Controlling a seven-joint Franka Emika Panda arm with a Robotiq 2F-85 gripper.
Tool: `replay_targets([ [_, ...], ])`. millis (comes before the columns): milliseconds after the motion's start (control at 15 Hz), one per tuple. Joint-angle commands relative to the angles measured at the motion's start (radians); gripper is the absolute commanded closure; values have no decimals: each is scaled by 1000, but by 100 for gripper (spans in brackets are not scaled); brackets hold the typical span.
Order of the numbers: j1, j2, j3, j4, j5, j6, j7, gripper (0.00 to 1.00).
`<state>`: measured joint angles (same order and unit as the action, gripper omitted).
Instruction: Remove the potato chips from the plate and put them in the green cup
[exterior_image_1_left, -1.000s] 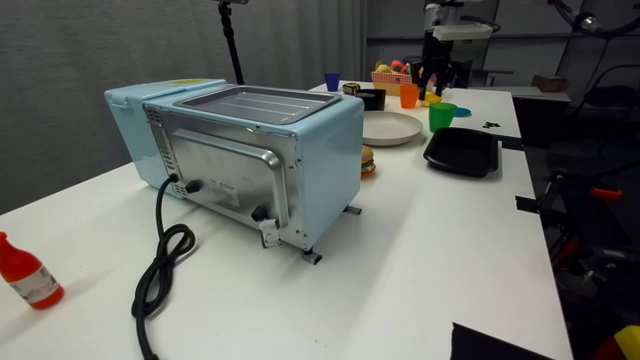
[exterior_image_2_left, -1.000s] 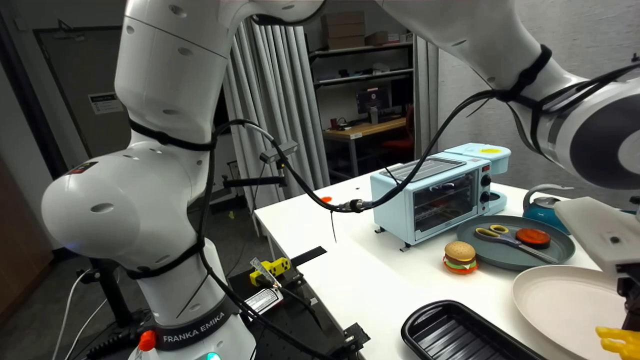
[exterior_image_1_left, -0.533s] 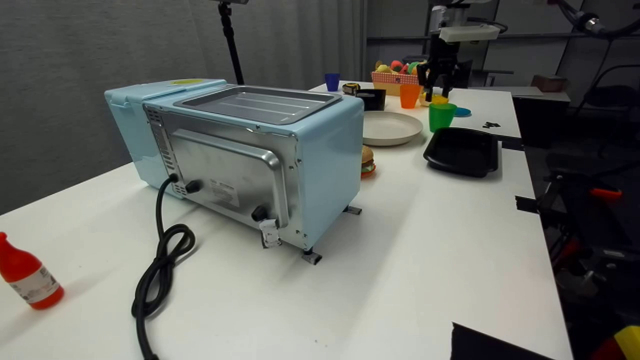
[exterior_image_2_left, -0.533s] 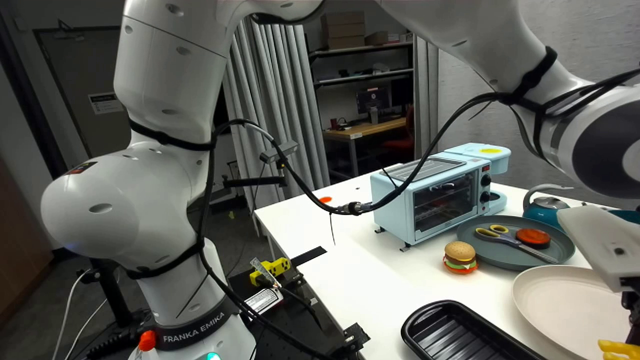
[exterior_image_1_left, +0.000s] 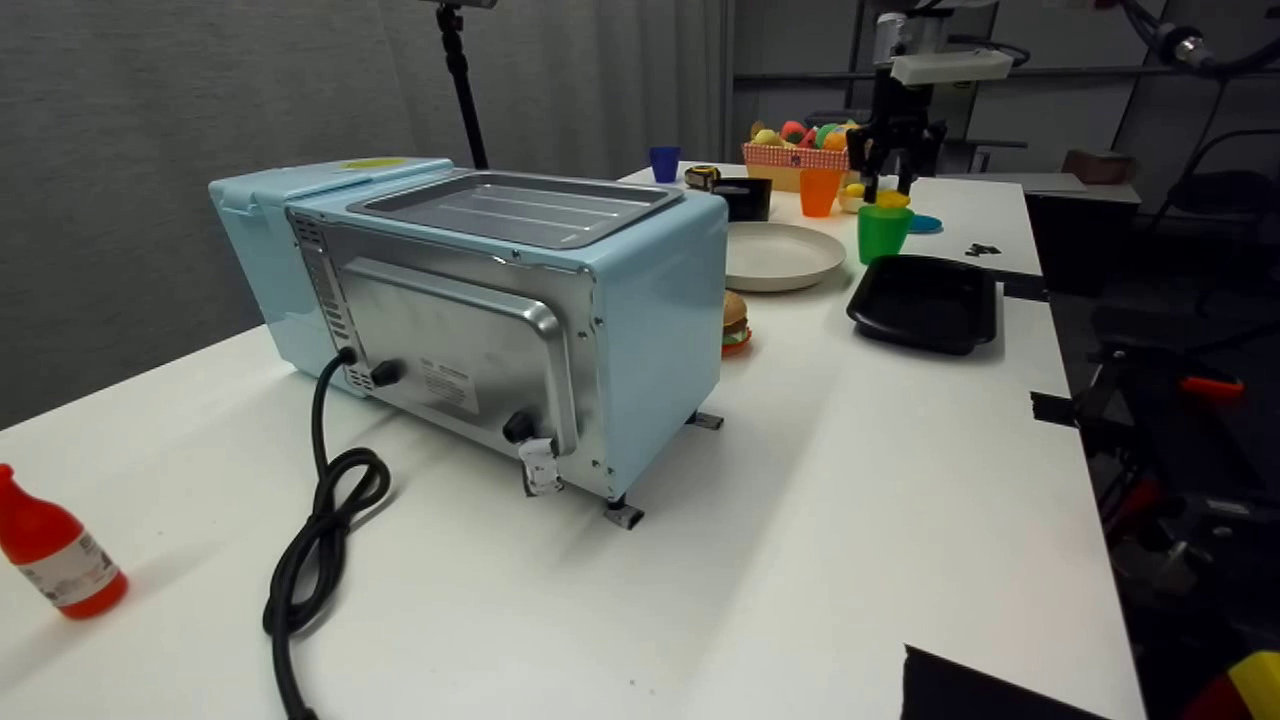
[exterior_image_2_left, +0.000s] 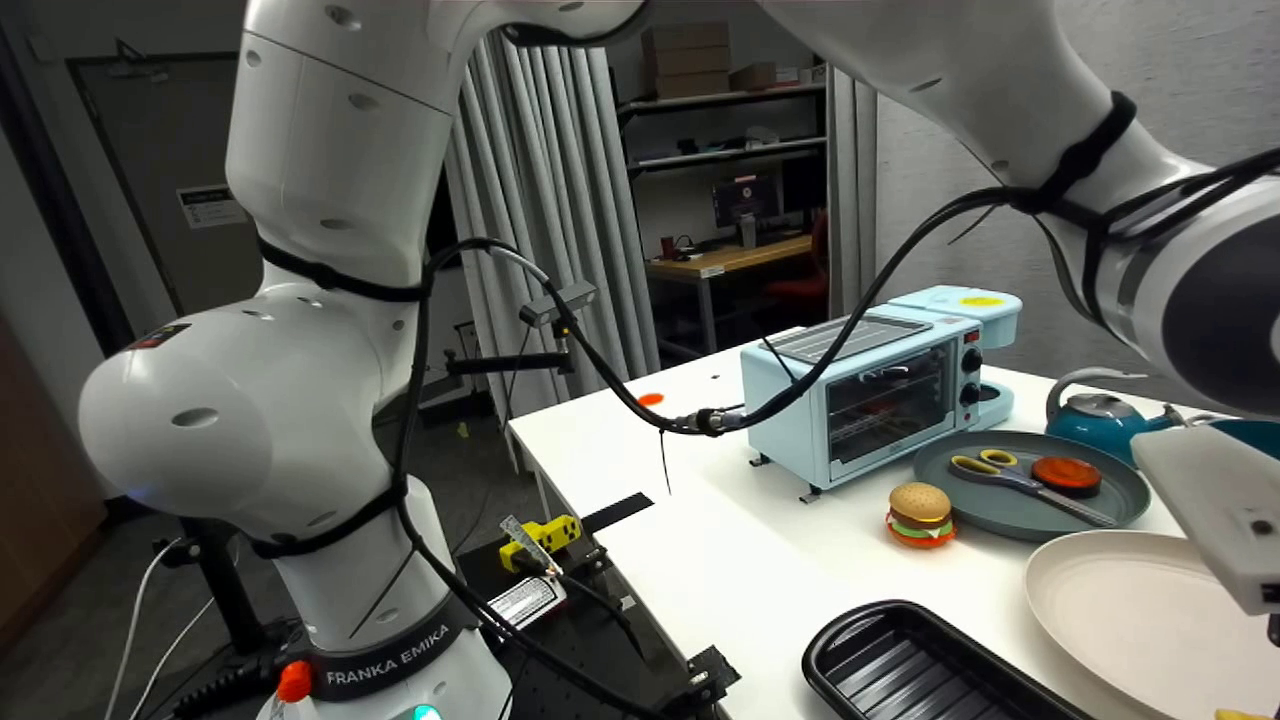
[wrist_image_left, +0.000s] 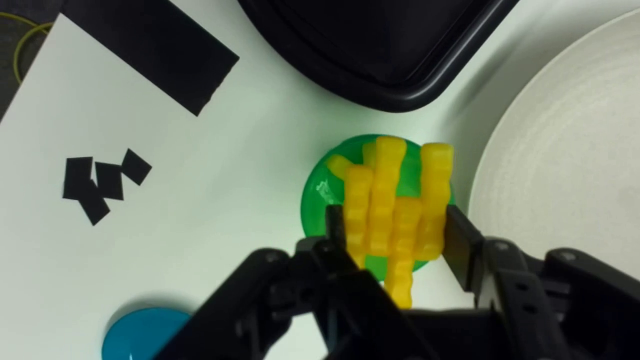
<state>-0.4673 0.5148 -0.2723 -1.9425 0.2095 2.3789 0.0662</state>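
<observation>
Since the earlier frames, my gripper (wrist_image_left: 395, 230) has carried the potato chips (wrist_image_left: 384, 200) over the table (exterior_image_1_left: 850, 500) to the green cup (wrist_image_left: 320, 210), and in an exterior view they now show right at its rim. I have them clamped between the two fingers (wrist_image_left: 460, 245), one against each side, with the yellow sticks poking out at uneven lengths. Seen from the wrist, the chips cover much of the cup's mouth — whether any tip touches the rim or reaches below it, I cannot tell.

My cup stands upright just beside the cream plate (wrist_image_left: 575, 150), with the black tray (wrist_image_left: 390, 97) near it as well. Off to another side lies a blue disc (wrist_image_left: 142, 332), partly hidden by the gripper. In an exterior view I also see an orange cup (exterior_image_1_left: 818, 192) in front of a checked basket (exterior_image_1_left: 785, 178) of colourful items. Both exterior views give me the pale blue toaster oven (exterior_image_1_left: 660, 300), well apart from the green cup — and a burger (exterior_image_2_left: 920, 515) on the table between oven and cream plate.
</observation>
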Motion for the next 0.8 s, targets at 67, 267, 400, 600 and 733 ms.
replay_targets([
  [67,-13,-9,1,-12,20,0,-30,75],
  [267,-14,-4,1,-9,20,-2,-29,75],
  [400,-17,-2,1,-5,22,-4,-30,75],
  [600,-24,1,2,1,27,-14,-31,25],
  [733,-27,2,2,3,28,-17,-31,17],
])
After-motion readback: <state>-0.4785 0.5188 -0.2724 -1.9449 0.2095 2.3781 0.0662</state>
